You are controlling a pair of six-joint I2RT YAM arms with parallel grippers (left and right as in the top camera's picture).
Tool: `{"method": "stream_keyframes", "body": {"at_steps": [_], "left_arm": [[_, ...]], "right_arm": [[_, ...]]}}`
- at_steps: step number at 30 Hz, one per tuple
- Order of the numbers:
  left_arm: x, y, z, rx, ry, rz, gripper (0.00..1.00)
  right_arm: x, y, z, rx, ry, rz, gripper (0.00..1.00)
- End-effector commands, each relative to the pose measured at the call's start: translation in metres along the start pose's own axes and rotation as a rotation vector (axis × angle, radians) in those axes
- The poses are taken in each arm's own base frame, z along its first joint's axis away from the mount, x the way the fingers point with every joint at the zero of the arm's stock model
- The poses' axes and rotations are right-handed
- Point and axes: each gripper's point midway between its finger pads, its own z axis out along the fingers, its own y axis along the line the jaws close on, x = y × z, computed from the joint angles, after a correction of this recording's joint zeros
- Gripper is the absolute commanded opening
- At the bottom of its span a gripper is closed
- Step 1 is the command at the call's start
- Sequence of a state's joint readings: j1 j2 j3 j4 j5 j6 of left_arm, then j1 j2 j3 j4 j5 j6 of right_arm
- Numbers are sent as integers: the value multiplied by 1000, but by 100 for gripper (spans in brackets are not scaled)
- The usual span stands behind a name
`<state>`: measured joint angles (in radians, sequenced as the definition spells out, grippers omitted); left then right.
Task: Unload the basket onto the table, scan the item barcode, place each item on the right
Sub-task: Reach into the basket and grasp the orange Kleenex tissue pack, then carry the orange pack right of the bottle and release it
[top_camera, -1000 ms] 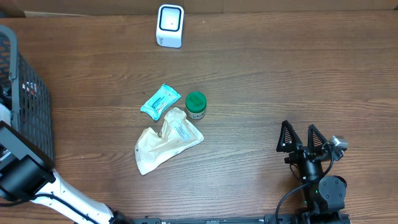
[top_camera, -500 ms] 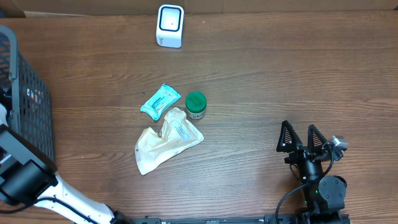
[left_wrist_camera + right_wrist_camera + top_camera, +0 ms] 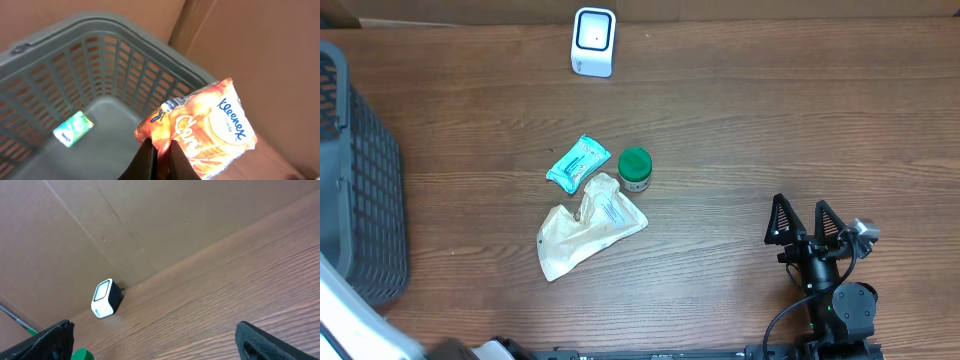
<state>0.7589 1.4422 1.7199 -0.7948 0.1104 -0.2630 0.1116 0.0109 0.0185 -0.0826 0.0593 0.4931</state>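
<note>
Your left gripper (image 3: 159, 151) clamped on a corner of the orange Kleenex pack (image 3: 210, 127), pack held above the grey basket (image 3: 75, 31), your right gripper (image 3: 807, 221) spread wide at the near right of the table (image 3: 750, 120), white scanner (image 3: 593, 41) at its far edge.

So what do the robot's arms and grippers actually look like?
The right arm is black, with a thin black cable looping beside it, a small green light and a silvery part near the wrist. The right gripper has two black, triangular openwork fingers. The left arm shows only as a blurred white link. The left gripper has slim dark fingers.
</note>
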Motion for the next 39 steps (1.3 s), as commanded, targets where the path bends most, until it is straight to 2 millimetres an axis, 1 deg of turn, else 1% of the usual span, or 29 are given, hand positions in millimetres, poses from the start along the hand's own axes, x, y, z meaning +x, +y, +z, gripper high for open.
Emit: {"method": "stream_keyframes", "body": {"at_steps": [1, 2, 3, 4, 5, 7, 8, 9, 10, 11, 14, 15, 16, 17, 18, 22, 23, 24, 26, 27, 29, 30, 31, 34, 37, 39], "left_arm": [[-5, -25, -56, 100, -44, 0, 4], [-1, -30, -62, 127, -33, 3, 4], [8, -42, -72, 177, -4, 11, 4], [14, -49, -76, 201, 15, 24, 4], [29, -62, -81, 239, 63, 57, 4], [52, -83, -86, 291, 137, 114, 4], [74, -101, -87, 336, 205, 163, 4], [100, -121, -89, 389, 283, 221, 4], [113, -130, -90, 414, 318, 248, 4], [138, -146, -91, 458, 385, 293, 4], [204, -182, -95, 556, 539, 406, 4], [239, -199, -99, 601, 612, 464, 4], [256, -207, -100, 617, 649, 484, 4], [278, -219, -103, 643, 690, 511, 4], [294, -229, -106, 669, 713, 543, 4], [343, -263, -118, 734, 788, 597, 4], [362, -277, -125, 762, 812, 625, 4], [376, -285, -129, 777, 829, 638, 4], [404, -299, -137, 799, 866, 669, 4], [415, -302, -139, 803, 882, 680, 4], [445, -308, -146, 799, 934, 704, 4], [454, -310, -147, 796, 950, 713, 4], [471, -310, -151, 787, 980, 731, 4], [512, -308, -157, 751, 1055, 770, 4], [531, -304, -155, 728, 1086, 792, 4], [533, -304, -154, 724, 1089, 794, 4]], "right_arm": [[1, -2, 0, 4, -5, -11, 100], [1, -2, 0, 4, -5, -11, 100], [1, -2, 0, 3, -5, -11, 100], [1, -2, 0, 3, -5, -11, 100], [1, -2, 0, 3, -5, -11, 100], [1, -2, 0, 3, -5, -11, 100], [1, -2, 0, 4, -5, -11, 100], [1, -2, 0, 3, -5, -11, 100], [1, -2, 0, 4, -5, -11, 100], [1, -2, 0, 3, -5, -11, 100], [1, -2, 0, 4, -5, -11, 100], [1, -2, 0, 3, -5, -11, 100], [1, -2, 0, 3, -5, -11, 100], [1, -2, 0, 3, -5, -11, 100], [1, -2, 0, 4, -5, -11, 100], [1, -2, 0, 3, -5, -11, 100], [1, -2, 0, 3, -5, -11, 100], [1, -2, 0, 4, -5, -11, 100], [1, -2, 0, 4, -5, -11, 100], [1, -2, 0, 4, -5, -11, 100], [1, -2, 0, 4, -5, -11, 100], [1, -2, 0, 4, -5, -11, 100], [1, -2, 0, 3, -5, -11, 100], [1, -2, 0, 3, -5, -11, 100], [1, -2, 0, 3, -5, -11, 100], [1, -2, 0, 4, -5, -11, 100]]}}
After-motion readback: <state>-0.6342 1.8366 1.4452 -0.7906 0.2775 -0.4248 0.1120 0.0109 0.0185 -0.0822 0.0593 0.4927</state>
